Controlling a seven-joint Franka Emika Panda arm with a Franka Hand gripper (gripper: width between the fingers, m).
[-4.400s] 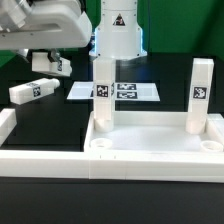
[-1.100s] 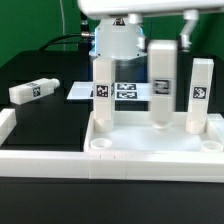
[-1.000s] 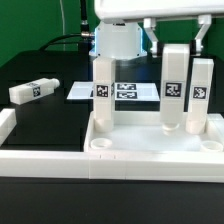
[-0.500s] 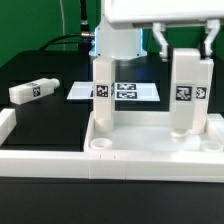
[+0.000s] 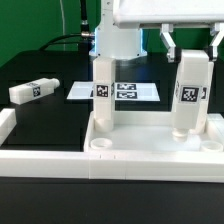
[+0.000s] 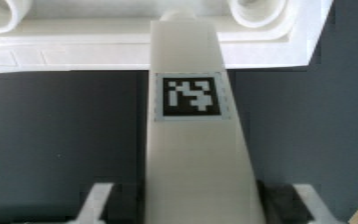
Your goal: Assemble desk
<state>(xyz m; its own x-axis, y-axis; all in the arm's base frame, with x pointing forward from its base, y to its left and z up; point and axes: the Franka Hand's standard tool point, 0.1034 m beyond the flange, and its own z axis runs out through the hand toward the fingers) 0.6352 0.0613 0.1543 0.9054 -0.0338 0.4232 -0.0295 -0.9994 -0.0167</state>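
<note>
Quick headcount from my end: one desk top (image 5: 150, 160), one marker board (image 5: 140, 95), and two corner sockets (image 5: 103, 146) showing on the near rim. Legs I can actually see come to four: two upright legs (image 5: 102, 85), one loose leg (image 5: 32, 90) lying flat, and one held leg (image 5: 188, 95). One upright leg is partly tucked behind the one I'm holding.

**Carried leg moves right across the tray**

About four seconds ago the arm sits at the exterior view's upper left, above the black worktop. It now hangs over the right end of the desk top (image 5: 140, 152), its jaws closed on the carried leg (image 5: 190, 95). Over the last second this upright leg travels from mid-tray toward the exterior view's right and sinks slightly. It now covers the rear right leg, and its lower end is near the front right socket (image 5: 212, 143).
</note>
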